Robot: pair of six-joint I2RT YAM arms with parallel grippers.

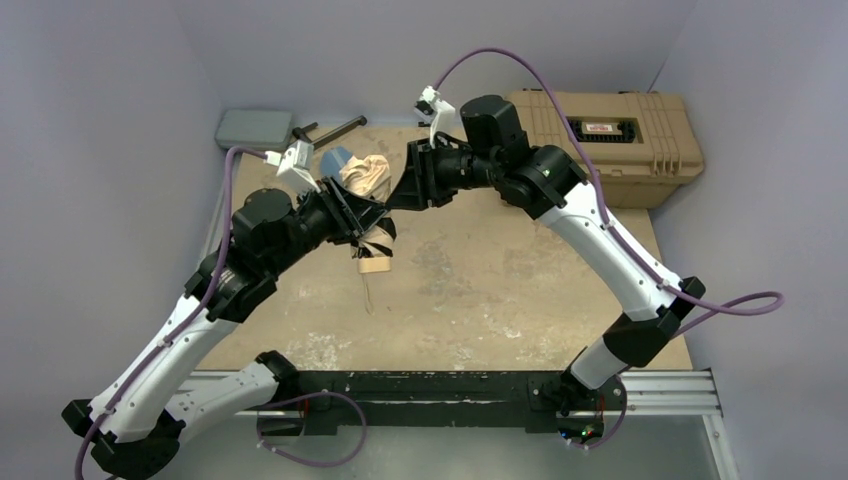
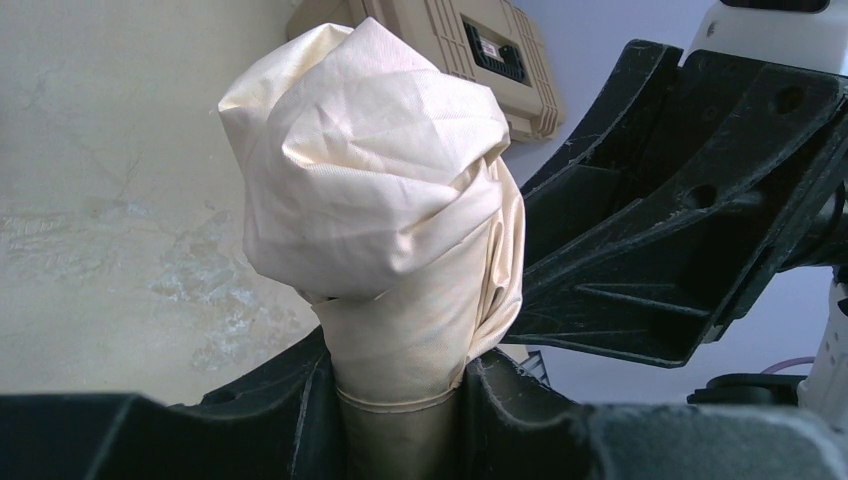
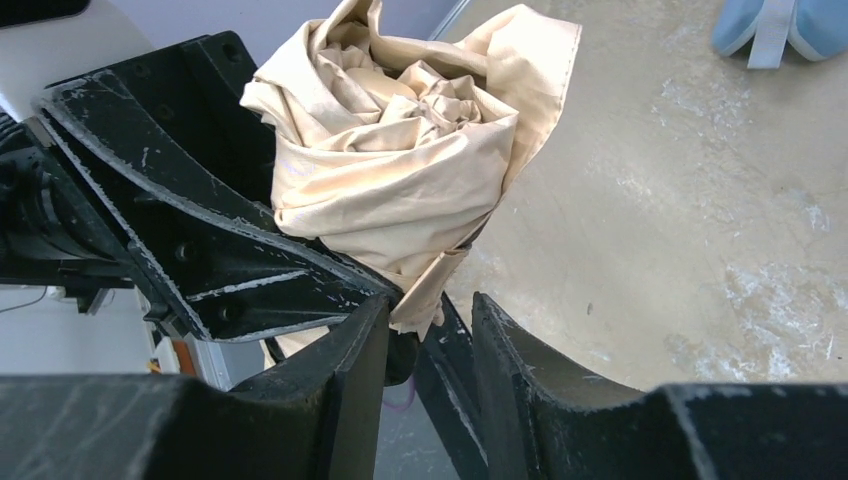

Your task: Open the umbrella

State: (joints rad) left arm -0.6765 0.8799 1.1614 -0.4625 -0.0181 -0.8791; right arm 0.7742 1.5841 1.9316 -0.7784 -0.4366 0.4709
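The left jaws are clamped across the narrow neck of the umbrella [image 2: 370, 180], one finger pressed to each side of the gathered beige cloth. From that grip the loose, crumpled canopy bulges straight out ahead of the wrist. In the overhead view the umbrella's [image 1: 365, 178] long axis runs roughly from near to far over the counter [image 1: 500, 290]. Its short tan end pokes out on the near side of the left jaws and the bunched canopy lies on the far side. The right jaws come in from the opposite side, almost nose to nose with the left ones, at the canopy end. In the right wrist view their fingers stand a little apart, with a hanging corner of the cloth [image 3: 400, 170] dipping into the mouth between them. They do not yet pinch that corner but merely frame it. The umbrella is folded, and it appears to be held up off the counter between the two arms. The coming move likely turns on the right arm drawing along this axis, away from the left grip. Beyond the arms a blue pouch [image 1: 335, 160] lies just behind the canopy, and a tan toolbox [image 1: 600, 140] sits at the far right.
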